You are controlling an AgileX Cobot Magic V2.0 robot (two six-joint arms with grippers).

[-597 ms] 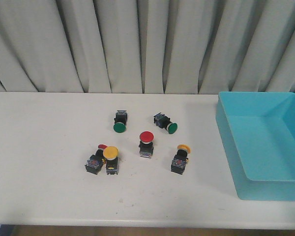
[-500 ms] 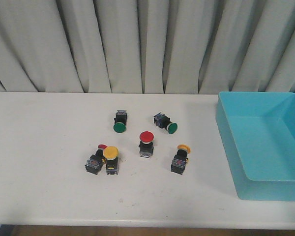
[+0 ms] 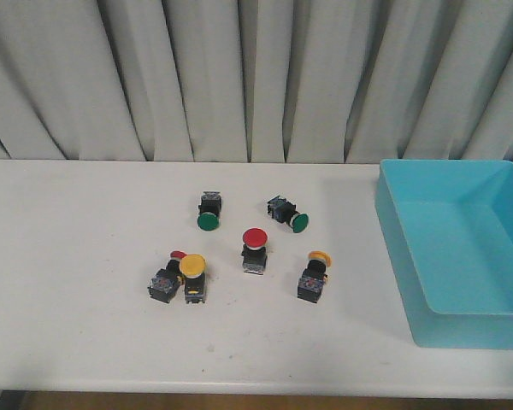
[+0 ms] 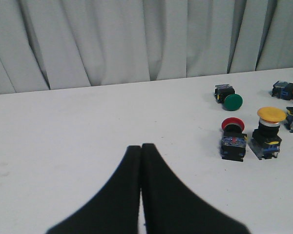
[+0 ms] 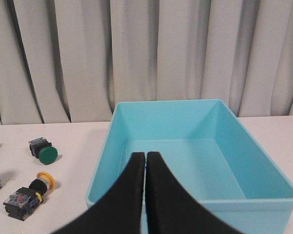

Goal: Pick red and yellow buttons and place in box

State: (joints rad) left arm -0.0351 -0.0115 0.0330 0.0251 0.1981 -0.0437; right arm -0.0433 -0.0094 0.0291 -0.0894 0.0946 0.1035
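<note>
Two red and two yellow buttons lie mid-table in the front view: a red one (image 3: 255, 238), a yellow one (image 3: 192, 266) beside a half-hidden red one (image 3: 177, 254), and a tipped yellow one (image 3: 320, 257). The light-blue box (image 3: 470, 330) stands at the right with nothing in it. Neither gripper shows in the front view. My left gripper (image 4: 140, 147) is shut and empty in front of the table, facing its bare part, left of a red button (image 4: 233, 125) and a yellow button (image 4: 271, 114). My right gripper (image 5: 145, 155) is shut and empty in front of the box, short of its near wall.
Two green-capped buttons (image 3: 208, 221) (image 3: 300, 223) lie behind the red and yellow ones. One green button (image 5: 48, 155) and a yellow one (image 5: 45, 179) show left of the box in the right wrist view. A grey curtain hangs behind the white table (image 3: 68, 256).
</note>
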